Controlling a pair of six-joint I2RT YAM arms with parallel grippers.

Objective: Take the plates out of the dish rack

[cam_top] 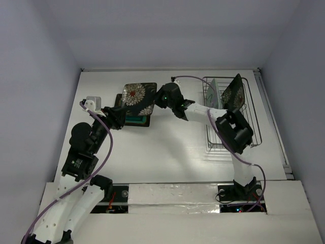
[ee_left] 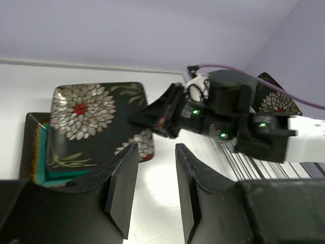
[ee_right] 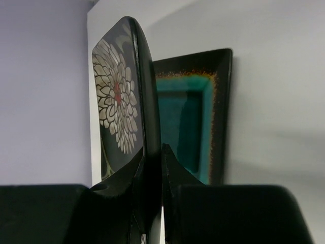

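Note:
My right gripper (cam_top: 161, 99) is shut on the right edge of a black flower-patterned plate (cam_top: 138, 95) and holds it over the teal-centred plate (cam_top: 137, 120), which lies flat on the table. In the right wrist view the flower plate (ee_right: 119, 96) stands edge-on between my fingertips (ee_right: 152, 168), with the teal plate (ee_right: 188, 112) behind. My left gripper (cam_top: 120, 116) is open and empty just left of both plates; its view shows the flower plate (ee_left: 96, 122), the teal plate (ee_left: 36, 152) and the right gripper (ee_left: 152, 119). The dish rack (cam_top: 254, 127) holds a mint plate (cam_top: 213, 91) and a second flower plate (cam_top: 233, 94).
The rack stands at the back right near the table's right edge. Its wires (ee_left: 254, 162) and the second flower plate (ee_left: 277, 101) show in the left wrist view. A white block (cam_top: 93, 103) sits on the left arm. Walls close the back and sides.

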